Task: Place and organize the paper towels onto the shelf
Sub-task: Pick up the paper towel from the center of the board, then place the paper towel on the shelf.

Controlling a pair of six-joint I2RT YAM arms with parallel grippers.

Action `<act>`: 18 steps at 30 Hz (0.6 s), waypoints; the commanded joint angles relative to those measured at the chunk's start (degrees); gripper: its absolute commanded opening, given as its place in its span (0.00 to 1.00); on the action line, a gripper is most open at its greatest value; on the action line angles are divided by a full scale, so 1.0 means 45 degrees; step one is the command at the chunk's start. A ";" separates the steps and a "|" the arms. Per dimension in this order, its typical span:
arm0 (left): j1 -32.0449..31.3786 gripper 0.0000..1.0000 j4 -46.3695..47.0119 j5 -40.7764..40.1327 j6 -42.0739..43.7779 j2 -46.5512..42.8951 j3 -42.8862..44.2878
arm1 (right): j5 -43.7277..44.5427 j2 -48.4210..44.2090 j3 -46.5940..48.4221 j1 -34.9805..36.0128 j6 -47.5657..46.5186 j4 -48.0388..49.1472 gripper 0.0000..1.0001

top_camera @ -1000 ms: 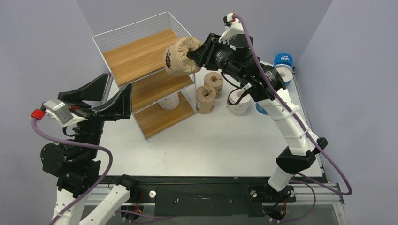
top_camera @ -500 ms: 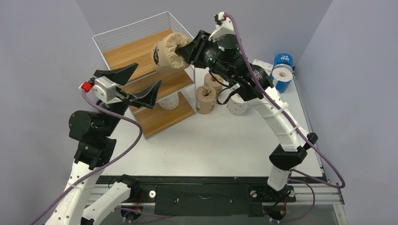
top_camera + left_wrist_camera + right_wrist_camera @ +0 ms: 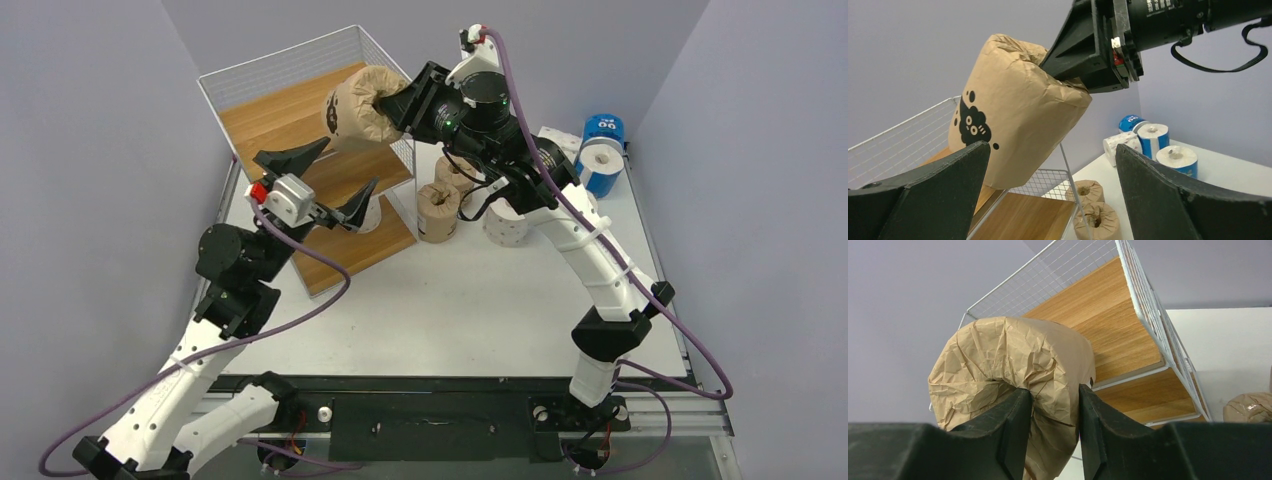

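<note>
Lavender walls point(image 3: 100, 120), flat and matte, close round a smooth white table point(image 3: 480, 300). At the upper left of the top view you have the shelf point(image 3: 285, 115): thin white wire mesh for its sides and back, with three light wood-grain boards as tiers. Your right gripper point(image 3: 1052, 405) is clenched on a brown roll point(image 3: 352, 108). Its two black fingers pinch the wall at the roll's end, one sunk in the core hollow, and the crinkled kraft wrapper puckers between them. That roll is short and fat, printed with a dark cloud-like face and dots. It hangs tilted over the right edge of the top tier, at upper centre; whether it touches the wire you cannot tell. On the bottom tier stands a white roll point(image 3: 366, 220), partly hidden behind a finger of your left gripper point(image 3: 328, 180). That claw is spread wide and grasps nothing, its broad black wedge-shaped fingers in front of the shelf at left centre, pointed toward the brown roll. Just right of the shelf, two brown rolls point(image 3: 440, 210) stand on the table close together, core holes up, in the same wrinkled paper. Beside them is another white roll point(image 3: 505, 228), partly under the right arm. Blue rolls point(image 3: 603, 135) in smooth wrappers cluster at the upper right, near the wall.
</note>
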 commanded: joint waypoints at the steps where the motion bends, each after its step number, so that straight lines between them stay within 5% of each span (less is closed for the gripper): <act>1: -0.0923 0.96 0.1005 -0.1368 0.2226 0.0385 0.0120 | 0.0233 -0.0048 0.0474 0.0052 0.0273 0.1177 0.33; 18: -0.2743 0.96 0.4284 -0.5730 0.4839 0.1528 -0.0642 | 0.0260 -0.0093 0.0262 -0.0003 0.0112 0.1166 0.34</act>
